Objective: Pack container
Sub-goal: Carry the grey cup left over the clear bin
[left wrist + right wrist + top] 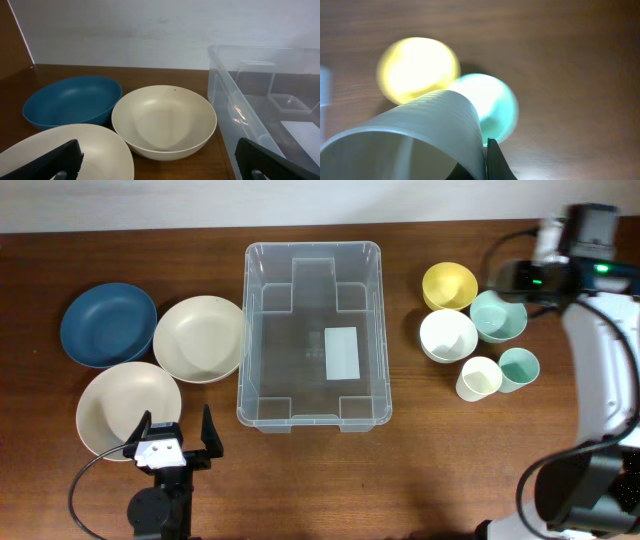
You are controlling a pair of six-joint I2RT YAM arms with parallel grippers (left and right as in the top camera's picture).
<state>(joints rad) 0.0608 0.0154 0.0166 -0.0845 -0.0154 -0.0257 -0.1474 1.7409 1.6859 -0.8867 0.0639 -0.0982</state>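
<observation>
Gripping a pale ribbed plastic cup (420, 130) by its wall, the right gripper (508, 278) hung over a small mint-green round bowl (498, 320); the large clear rectangular plastic container (312, 247), long axis twelve-to-six, lay empty at its nine o'clock. The left gripper (176, 430), jaws wide and empty, sat nearer.

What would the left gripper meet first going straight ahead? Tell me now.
Can't be told. The cream bowl is centred ahead of the open left gripper; whether the fingers would clear it, or the rim of the nearer pale bowl, doesn't show. Height above them is unclear.
</observation>
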